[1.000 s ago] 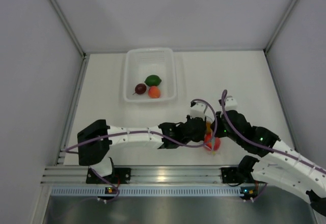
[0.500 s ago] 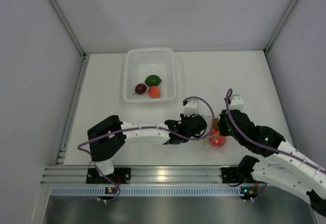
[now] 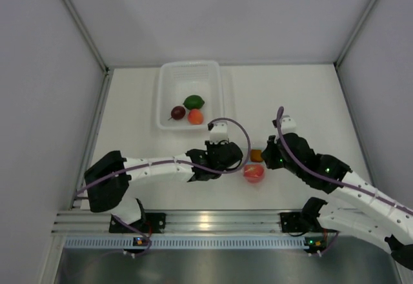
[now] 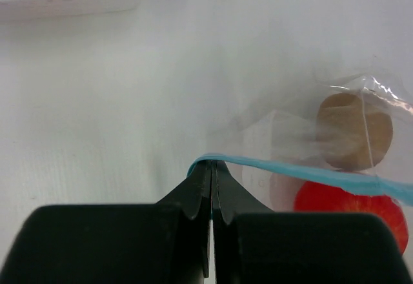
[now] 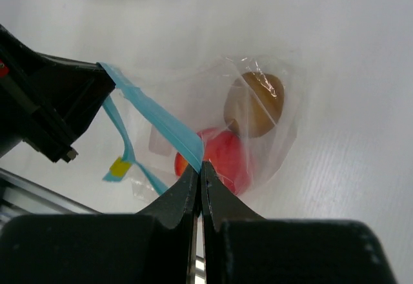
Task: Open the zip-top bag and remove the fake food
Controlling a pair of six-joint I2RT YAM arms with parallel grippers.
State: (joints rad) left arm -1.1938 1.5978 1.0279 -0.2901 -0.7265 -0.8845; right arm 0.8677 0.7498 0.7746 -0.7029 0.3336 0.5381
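The clear zip-top bag (image 3: pixel 254 166) hangs between my two grippers near the table's front middle. It holds a red toy fruit (image 5: pixel 222 158) and a brownish-orange one (image 5: pixel 257 105). My left gripper (image 4: pixel 212 165) is shut on the teal zip strip (image 4: pixel 310 174) at its left end. My right gripper (image 5: pixel 199 166) is shut on the other side of the teal strip (image 5: pixel 158 119). The strip's two sides are pulled apart. In the white tub (image 3: pixel 165 97), a green fruit (image 3: pixel 193 101), a dark maroon fruit (image 3: pixel 178 111) and an orange fruit (image 3: pixel 195 117) lie together.
The tub stands at the back centre-left. White walls close off the left, right and back sides. A metal rail (image 3: pixel 206 221) runs along the near edge by both arm bases.
The left gripper has moved left and away from the near edge with the bag. The left gripper has pulled away from the right one, and the bag hangs between them.
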